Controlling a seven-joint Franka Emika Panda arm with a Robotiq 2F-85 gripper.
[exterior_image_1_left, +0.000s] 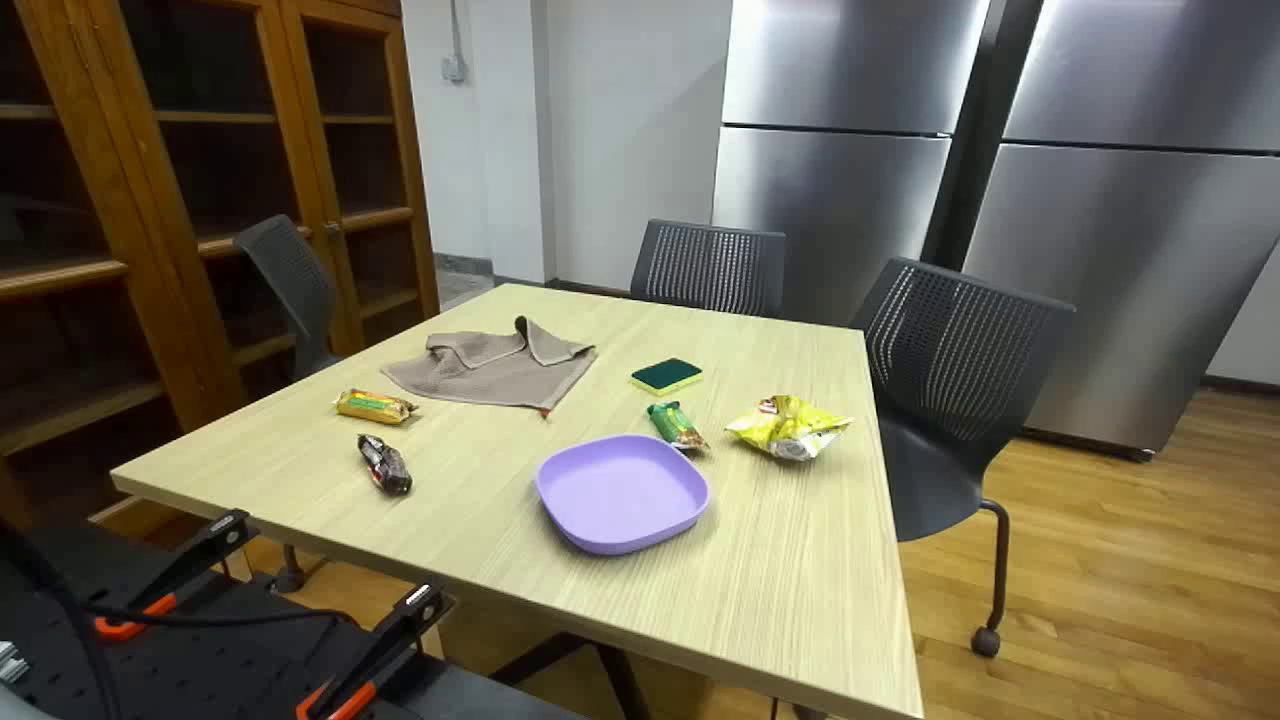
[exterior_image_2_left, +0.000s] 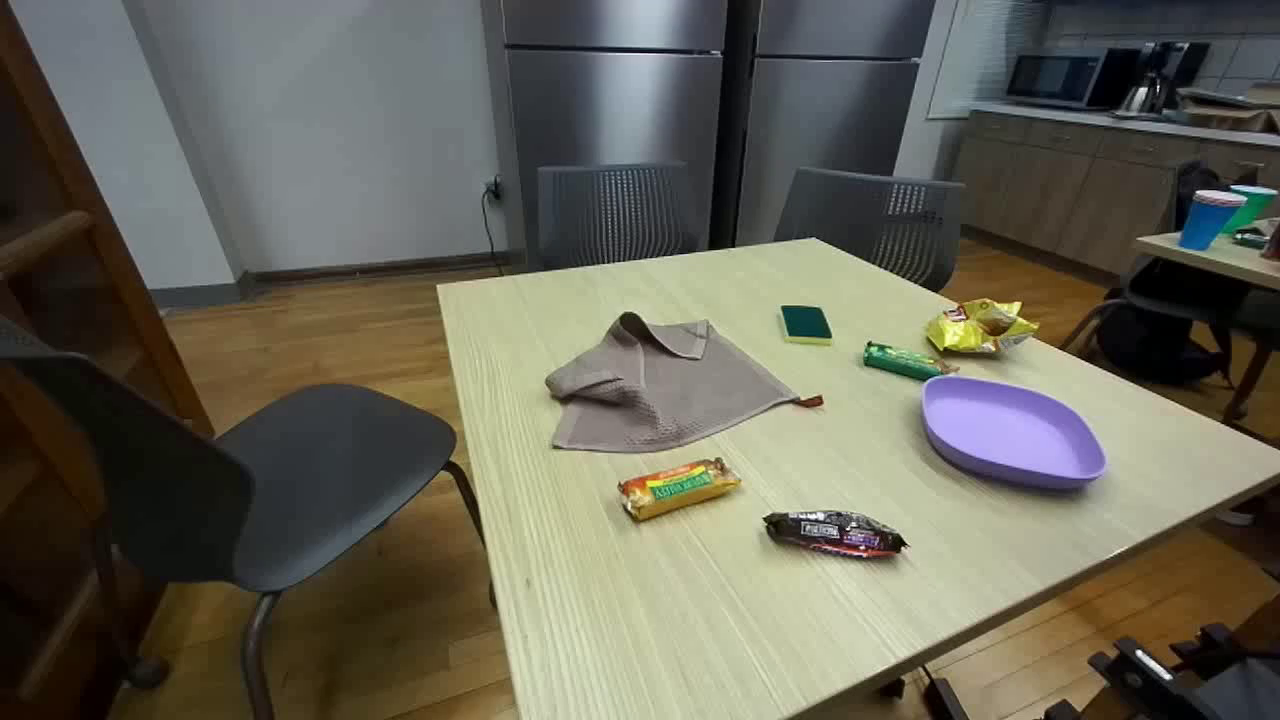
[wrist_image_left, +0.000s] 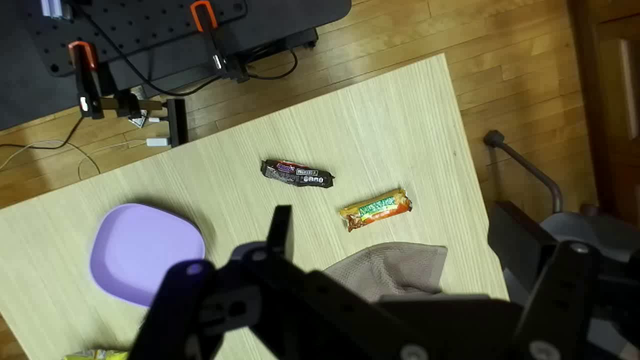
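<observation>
"Wrist view: how do the jaws of the gripper (wrist_image_left: 391, 215) stand?"

"Spread apart, well above the table (wrist_image_left: 390, 115), whose surface shows in the gap."

"Which thing shows there?"

"A gold-wrapped bar (wrist_image_left: 376, 210), lying flat on the table below. A dark-wrapped bar (wrist_image_left: 297, 173) is near it, and on its other side is a taupe cloth (wrist_image_left: 392, 265), partly hidden by the gripper."

"How does the cloth lie?"

"Rumpled, one corner folded up, in both exterior views."

"And the rest?"

"A purple plate (wrist_image_left: 145, 250), well apart from the gold-wrapped bar. In an exterior view a green-wrapped bar (exterior_image_2_left: 905, 361) lies just beside the plate, a green-and-yellow sponge (exterior_image_2_left: 806, 323) is near that bar, and a crumpled yellow bag (exterior_image_2_left: 975, 330) sits near it too."
</observation>
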